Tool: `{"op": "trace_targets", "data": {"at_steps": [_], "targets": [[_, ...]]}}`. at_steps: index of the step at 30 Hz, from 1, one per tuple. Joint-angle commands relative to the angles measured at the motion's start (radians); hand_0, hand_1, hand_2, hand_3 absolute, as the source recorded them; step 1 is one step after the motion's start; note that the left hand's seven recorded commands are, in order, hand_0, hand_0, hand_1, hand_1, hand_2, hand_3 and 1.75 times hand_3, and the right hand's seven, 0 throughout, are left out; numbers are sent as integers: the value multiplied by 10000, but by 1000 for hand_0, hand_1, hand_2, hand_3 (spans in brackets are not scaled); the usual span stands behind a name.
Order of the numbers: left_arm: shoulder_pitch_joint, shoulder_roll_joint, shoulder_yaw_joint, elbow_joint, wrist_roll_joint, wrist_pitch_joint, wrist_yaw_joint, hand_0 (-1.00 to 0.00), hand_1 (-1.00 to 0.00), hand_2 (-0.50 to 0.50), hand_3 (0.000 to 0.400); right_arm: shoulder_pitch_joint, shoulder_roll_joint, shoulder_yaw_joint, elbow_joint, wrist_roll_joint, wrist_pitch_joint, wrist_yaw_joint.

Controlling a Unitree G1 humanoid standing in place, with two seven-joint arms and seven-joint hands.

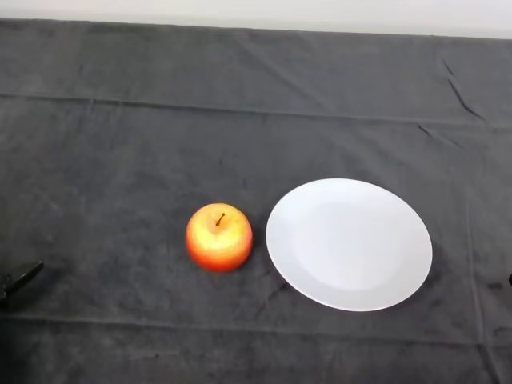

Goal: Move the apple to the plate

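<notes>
A red and yellow apple [219, 238] stands upright on the dark cloth, its stem pointing up. Just right of it lies a white round plate [349, 243] with nothing on it; a narrow gap separates the two. Only a small black tip of my left hand [22, 278] shows at the view's left edge. It lies low over the cloth, far to the left of the apple and touching nothing.
The dark cloth [240, 120] covers the whole table, with creases running across it at the back and near the front. A pale strip of wall shows beyond the table's far edge.
</notes>
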Motion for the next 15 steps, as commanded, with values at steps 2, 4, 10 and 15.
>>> {"op": "trace_targets", "data": {"at_steps": [2,4,10,15], "targets": [[652,-392,-64,244,353,68,121,0,0,0,0,1041,691,-158,915,-60,757,-28],[284,-362,-113,315,491,321,271,0,0,0,0,1041,691,-159,914,-61,758,-28],[100,-326,-74,390,513,464,198,0,0,0,0,1042,691,-160,912,-63,759,-29],[30,-277,-6,453,493,605,89,0,0,0,0,1042,691,-162,911,-65,760,-29]]}}
